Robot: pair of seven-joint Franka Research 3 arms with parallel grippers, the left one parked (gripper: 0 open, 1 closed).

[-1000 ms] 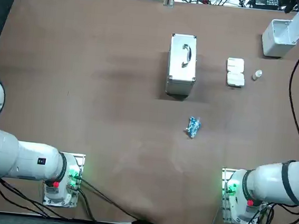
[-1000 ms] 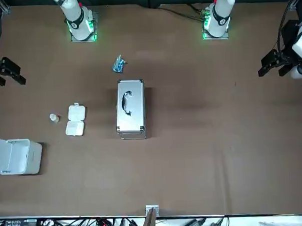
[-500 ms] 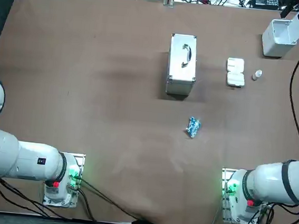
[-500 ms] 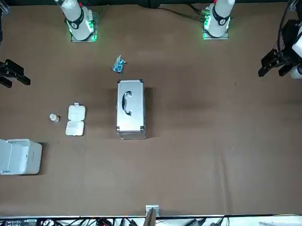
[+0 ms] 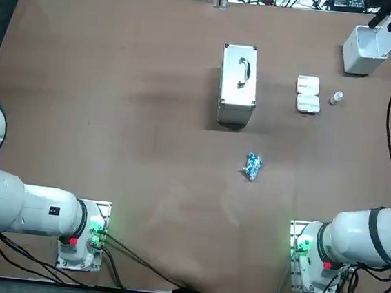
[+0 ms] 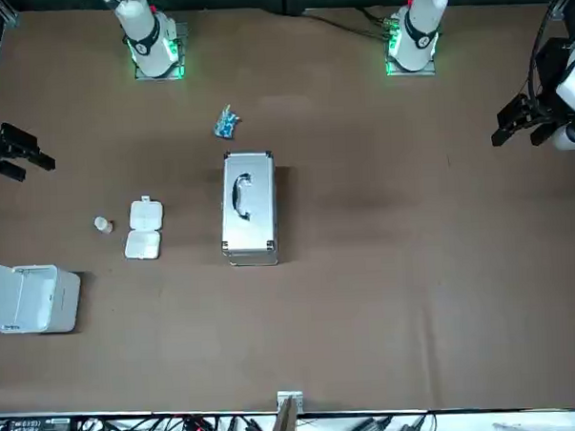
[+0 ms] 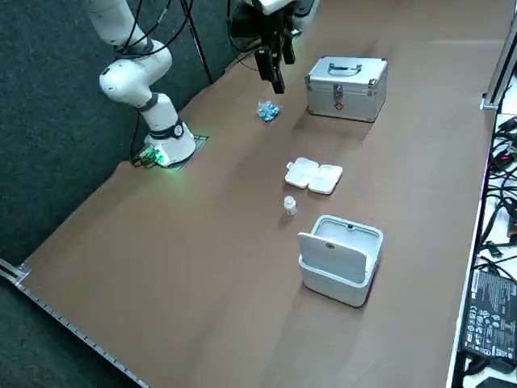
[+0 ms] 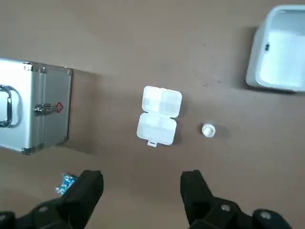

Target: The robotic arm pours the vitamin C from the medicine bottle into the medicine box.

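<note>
The small white medicine bottle (image 5: 336,98) stands upright on the brown table, just to the right of the open white medicine box (image 5: 308,94). Both also show in the wrist view, bottle (image 8: 208,130) and box (image 8: 158,116), far below the fingers. My right gripper (image 8: 143,195) is open with nothing between its fingers. It hangs high above the table's right side (image 6: 23,158), well apart from the bottle (image 6: 103,224) and the box (image 6: 143,229). From the right side the gripper (image 7: 272,73) points downward.
A silver metal case (image 5: 238,83) with a handle lies near the table's middle. A blue packet (image 5: 252,166) lies nearer the arms' bases. An open white bin (image 5: 368,45) stands at the far right corner.
My right gripper has come lower over the table's right side toward the bottle and box. Nothing on the table has moved.
</note>
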